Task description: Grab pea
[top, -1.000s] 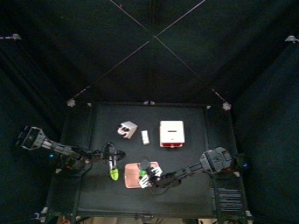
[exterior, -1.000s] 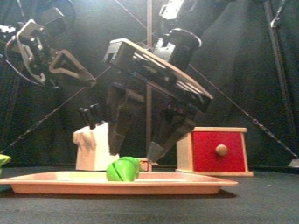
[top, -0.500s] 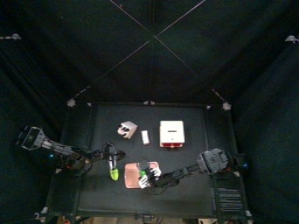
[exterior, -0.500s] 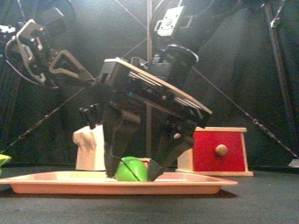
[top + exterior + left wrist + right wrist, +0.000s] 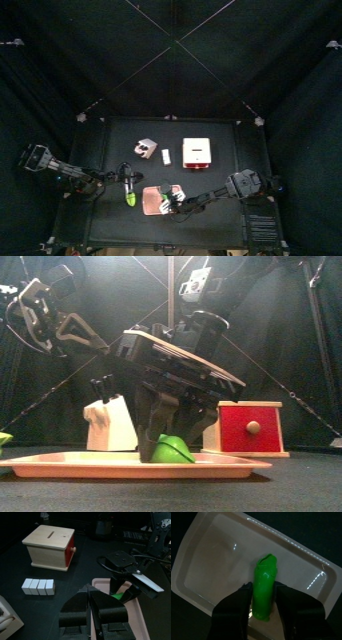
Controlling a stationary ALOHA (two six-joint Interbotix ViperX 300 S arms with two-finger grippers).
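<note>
pea [image 5: 265, 587] lay in tray [image 5: 211, 547], between 2 jaws of right gripper [image 5: 262, 598] | jaws flanked it, clamp unconfirmed | looked light, stiff, slick; best pinched mid-body | left gripper [image 5: 91, 602] jaws together, beside tray

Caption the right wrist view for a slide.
Right pincer straddles the green pea lying in the pale tray, jaws on either side of it.
</note>
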